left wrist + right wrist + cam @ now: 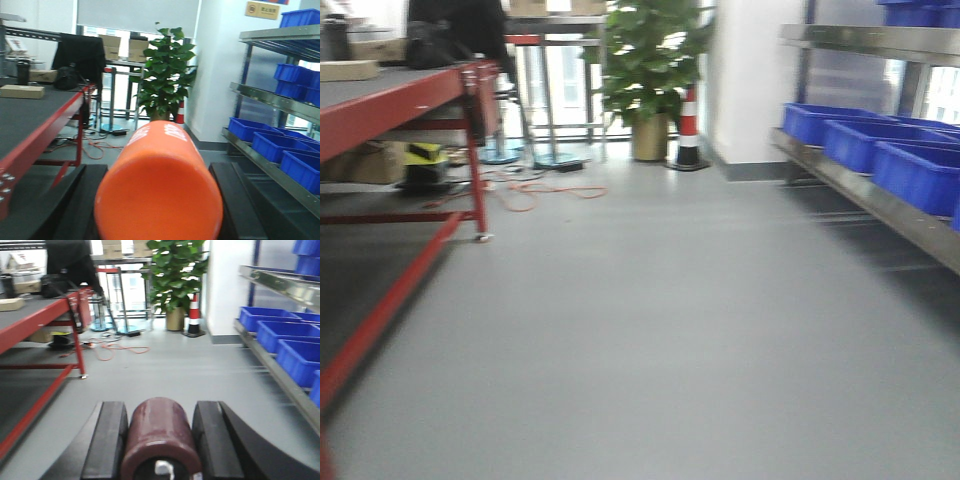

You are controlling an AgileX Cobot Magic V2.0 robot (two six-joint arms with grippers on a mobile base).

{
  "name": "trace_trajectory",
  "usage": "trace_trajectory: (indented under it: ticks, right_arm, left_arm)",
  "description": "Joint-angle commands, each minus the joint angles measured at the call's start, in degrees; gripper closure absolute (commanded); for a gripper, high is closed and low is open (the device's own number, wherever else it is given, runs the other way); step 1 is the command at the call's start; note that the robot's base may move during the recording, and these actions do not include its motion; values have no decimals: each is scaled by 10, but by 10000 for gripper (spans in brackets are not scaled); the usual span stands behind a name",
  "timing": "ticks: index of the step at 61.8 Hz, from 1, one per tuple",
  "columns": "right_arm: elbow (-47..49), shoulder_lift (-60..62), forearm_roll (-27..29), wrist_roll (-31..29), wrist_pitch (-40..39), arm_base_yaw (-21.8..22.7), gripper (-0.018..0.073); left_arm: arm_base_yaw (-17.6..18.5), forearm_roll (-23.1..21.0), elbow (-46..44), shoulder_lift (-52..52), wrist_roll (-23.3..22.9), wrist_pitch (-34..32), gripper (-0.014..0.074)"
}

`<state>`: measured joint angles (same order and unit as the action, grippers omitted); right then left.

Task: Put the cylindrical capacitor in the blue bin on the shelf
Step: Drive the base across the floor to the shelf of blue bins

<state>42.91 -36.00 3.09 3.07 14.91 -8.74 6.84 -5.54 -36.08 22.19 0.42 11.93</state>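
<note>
The cylindrical capacitor (160,432), a dark brown cylinder with a metallic end facing the camera, lies lengthwise between the black fingers (111,440) of my right gripper (160,409), which is shut on it. My left gripper (152,167) is shut on a fat orange cylinder (160,190) with white lettering. The shelf (880,205) runs along the right side, with its steel front beam (280,377) and a row of blue bins (860,140) on the lower level. More blue bins (295,80) sit on the upper levels. Neither gripper appears in the front view.
A red-framed table (410,100) lines the left side, with boxes and a dark bag on it. Grey floor lies between table and shelf. Ahead stand a potted plant (650,60) and a red-white cone (688,125), and an orange cable (535,190) lies on the floor.
</note>
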Motion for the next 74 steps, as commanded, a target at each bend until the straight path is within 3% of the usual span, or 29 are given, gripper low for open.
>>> trace_trajectory:
  ticks: [1, 74]
  right_arm:
    - [2, 3, -4, 0, -17, 1, 727]
    - [2, 3, -4, 0, -17, 1, 727]
  left_arm:
    - [4, -3, 0, -2, 0, -10, 707]
    - [4, -3, 0, -2, 0, -10, 707]
